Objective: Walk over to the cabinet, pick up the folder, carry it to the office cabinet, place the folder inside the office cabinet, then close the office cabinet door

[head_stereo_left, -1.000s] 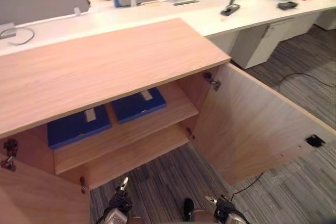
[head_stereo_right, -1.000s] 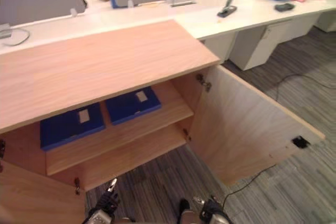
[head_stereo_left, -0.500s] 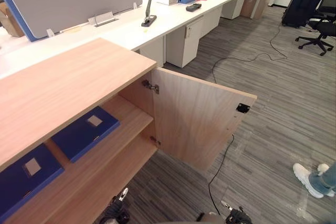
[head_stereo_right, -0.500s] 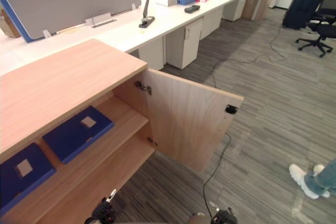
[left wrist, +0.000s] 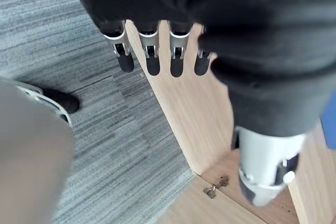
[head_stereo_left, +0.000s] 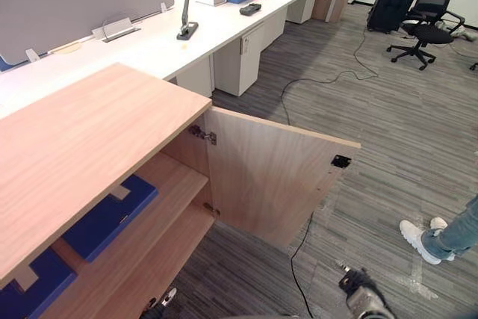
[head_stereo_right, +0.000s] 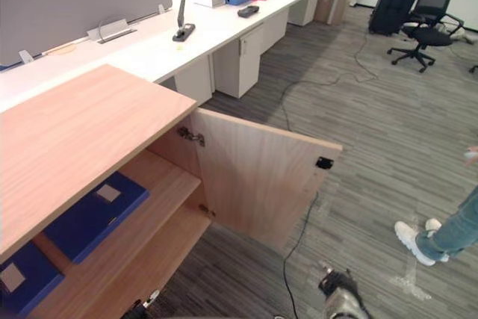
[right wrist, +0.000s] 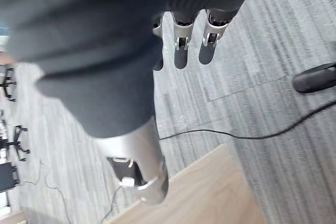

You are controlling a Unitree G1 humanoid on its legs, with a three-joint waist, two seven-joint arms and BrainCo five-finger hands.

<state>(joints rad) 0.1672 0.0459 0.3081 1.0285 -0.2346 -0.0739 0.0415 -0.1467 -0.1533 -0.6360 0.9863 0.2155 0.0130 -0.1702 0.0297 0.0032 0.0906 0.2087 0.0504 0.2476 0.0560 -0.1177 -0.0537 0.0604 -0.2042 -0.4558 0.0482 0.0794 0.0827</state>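
A: Folder?
B: Blue folder (head_stereo_right: pixel 93 214) lies flat on the cabinet's (head_stereo_right: pixel 75 125) upper shelf (head_stereo_right: pixel 160 179), near its door-side end. Second blue folder (head_stereo_right: pixel 21 283) is further left. Door (head_stereo_right: pixel 258 177) is swung wide.
A: Hands?
B: Left hand (left wrist: pixel 220 35) is low by the cabinet's front. Right hand (head_stereo_left: pixel 357 289) is over the carpet (head_stereo_left: pixel 388 132), well apart from the folders. Both have straight fingers and are empty.

Open cabinet door (head_stereo_left: pixel 276 177) beside bare carpet (head_stereo_left: pixel 373 125)
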